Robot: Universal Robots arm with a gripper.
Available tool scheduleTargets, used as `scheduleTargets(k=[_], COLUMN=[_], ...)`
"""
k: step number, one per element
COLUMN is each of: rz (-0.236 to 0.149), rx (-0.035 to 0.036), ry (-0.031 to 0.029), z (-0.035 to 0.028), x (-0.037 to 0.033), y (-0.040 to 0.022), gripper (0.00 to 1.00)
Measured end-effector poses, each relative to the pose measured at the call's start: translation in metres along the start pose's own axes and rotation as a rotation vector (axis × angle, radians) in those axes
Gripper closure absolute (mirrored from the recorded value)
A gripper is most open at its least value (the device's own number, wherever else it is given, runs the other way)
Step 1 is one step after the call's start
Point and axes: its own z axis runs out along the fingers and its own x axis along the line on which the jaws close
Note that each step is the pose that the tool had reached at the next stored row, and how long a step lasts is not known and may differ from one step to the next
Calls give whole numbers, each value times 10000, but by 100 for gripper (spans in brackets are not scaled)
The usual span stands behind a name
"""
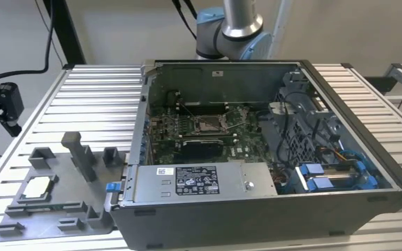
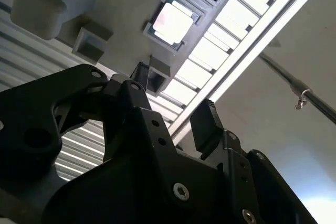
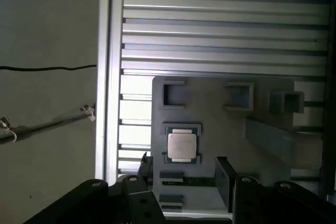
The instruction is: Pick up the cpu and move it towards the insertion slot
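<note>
Ribbed aluminium table carries everything in the exterior view. At that view's left lies a grey tray with upright blocks. The cpu rests flat in a square recess of this tray, pale metal side up. In both wrist views the gripper is turned toward the tray. Its two black fingers stand apart with nothing between them, and they do not touch the cpu. Toward the middle of the exterior view stands an open computer case. The insertion slot sits on the green board inside it, well apart from the cpu. At the exterior view's right, blue parts lie inside the case.
</note>
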Motion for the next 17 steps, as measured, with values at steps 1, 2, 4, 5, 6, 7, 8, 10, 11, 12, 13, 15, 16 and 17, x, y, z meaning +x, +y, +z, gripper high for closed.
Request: scheduleTargets(k=[1,2,4,5,6,7,8,10,11,12,13,15,16,17], rz=[0,0,0,0,0,0,-1,0,0,0,0,0,-1,0], rx=[0,0,-1,-2,-1,0,0,0,0,0,0,0,0,0], ry=[0,0,-2,-3,-1,0,-1,-1,0,1,0,0,-1,0], z=[0,1,12,25,37,51,69,106,123,142,160,196,215,232], x=[1,1,1,1,1,1,1,1,1,1,0,0,0,0], y=[0,0,0,0,0,0,-1,-2,-3,-3,-4,-5,-6,-7], gripper=[0,0,0,0,0,0,0,0,0,0,0,0,0,0])
